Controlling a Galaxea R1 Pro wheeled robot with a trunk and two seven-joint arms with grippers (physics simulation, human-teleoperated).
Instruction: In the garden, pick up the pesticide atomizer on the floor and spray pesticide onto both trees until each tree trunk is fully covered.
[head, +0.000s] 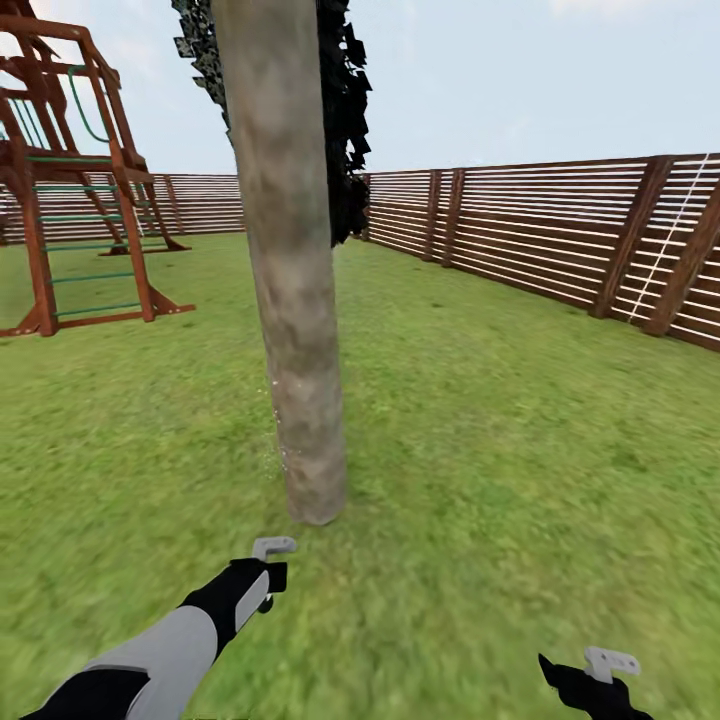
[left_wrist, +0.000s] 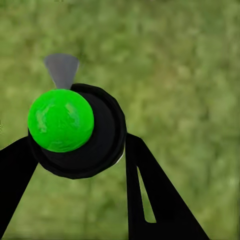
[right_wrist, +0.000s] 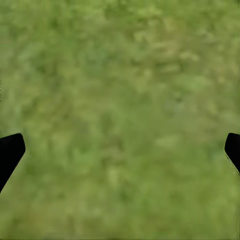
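1. Head view: the tree trunk (head: 295, 300) stands at 12 o'clock on the grass (head: 500, 450), whitish pesticide specks (head: 275, 420) beside it. My left gripper (head: 268, 575) is at 7 o'clock, my right gripper (head: 600, 675) at 5 o'clock.
2. Left wrist view: my left gripper is clamped on the pesticide atomizer (left_wrist: 80, 132), black with a green cap.
3. Right wrist view: my right gripper's fingertips (right_wrist: 10, 152) are wide apart over grass.

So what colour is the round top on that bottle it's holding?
Bright green, on a black body; the pesticide atomizer shows best in the left wrist view.
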